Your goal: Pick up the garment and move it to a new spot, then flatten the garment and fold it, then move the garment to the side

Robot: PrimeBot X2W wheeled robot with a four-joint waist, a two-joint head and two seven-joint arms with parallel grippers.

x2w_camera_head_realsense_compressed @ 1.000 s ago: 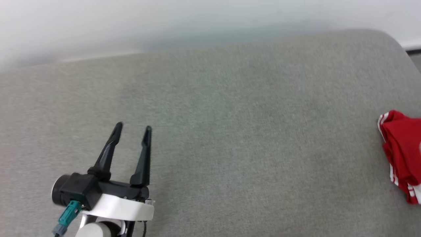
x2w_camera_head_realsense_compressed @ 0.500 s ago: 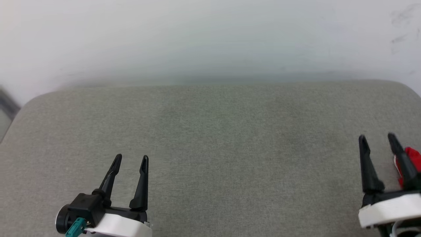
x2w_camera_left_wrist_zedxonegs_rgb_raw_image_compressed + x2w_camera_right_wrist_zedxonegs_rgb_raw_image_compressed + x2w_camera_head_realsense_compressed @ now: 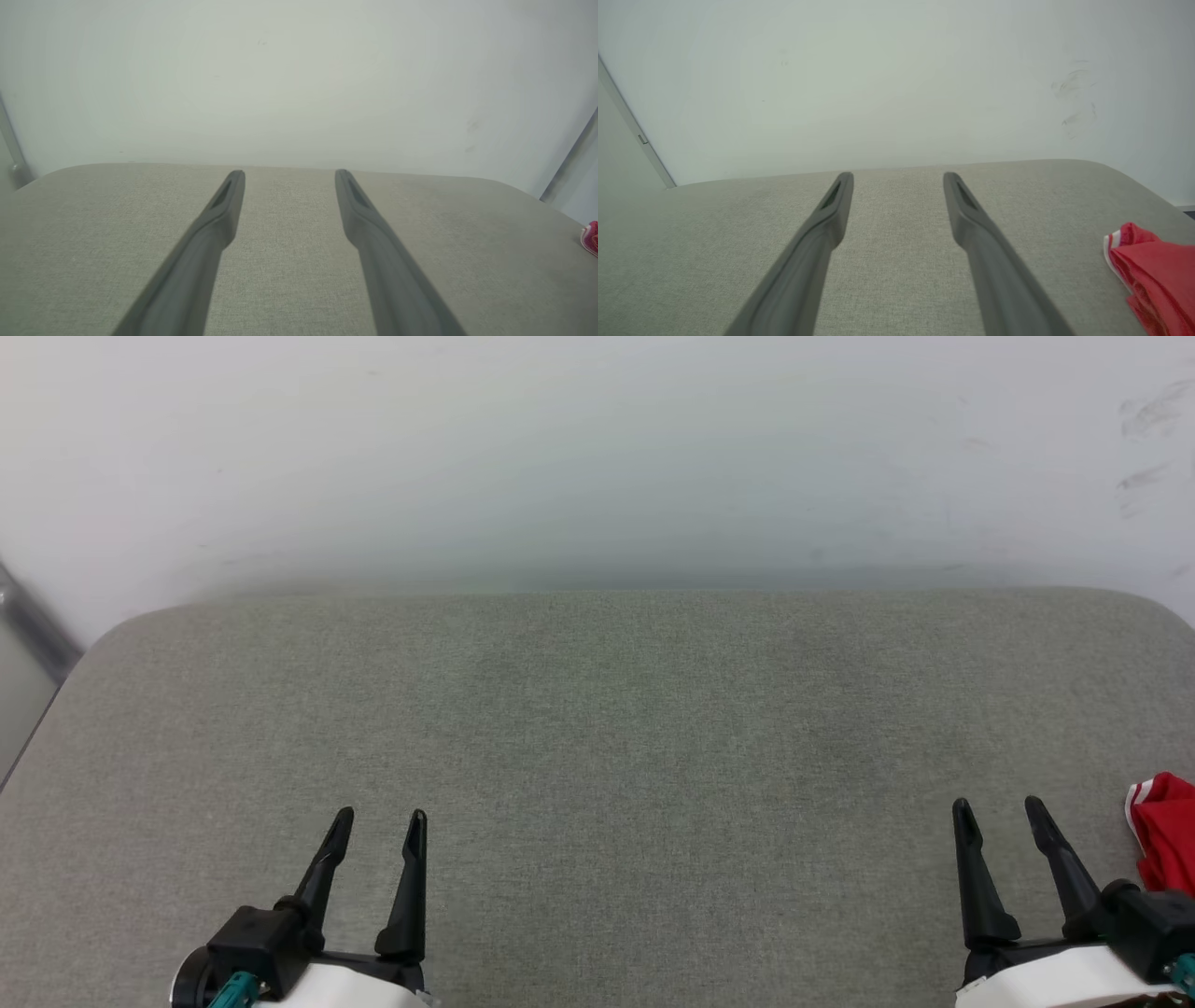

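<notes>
Head view, left to right. Near left: left gripper point(image 3: 382, 814), fingers spread wide, pinching nothing, poised over the bare grey cushion point(image 3: 597, 728). Near right: right gripper point(image 3: 995, 803), likewise spread and empty, just left of the garment point(image 3: 1162, 826). At the right edge: garment bunched on the cushion, red with a white-striped hem, mostly cut off, touching neither gripper. Likely a rest pose: both arms level, pointing toward the far wall point(image 3: 597, 457), with the middle of the cushion kept free as working room. Fits a garment waiting to be picked up as well as one already set to the side; folded or not, cannot tell. Against one second ago: whole picture shifted, so a turn of the camera, not of the things. Then only the left gripper, with more of the garment at the right edge. Half a second ago: right gripper higher up, overlapping the red cloth.
</notes>
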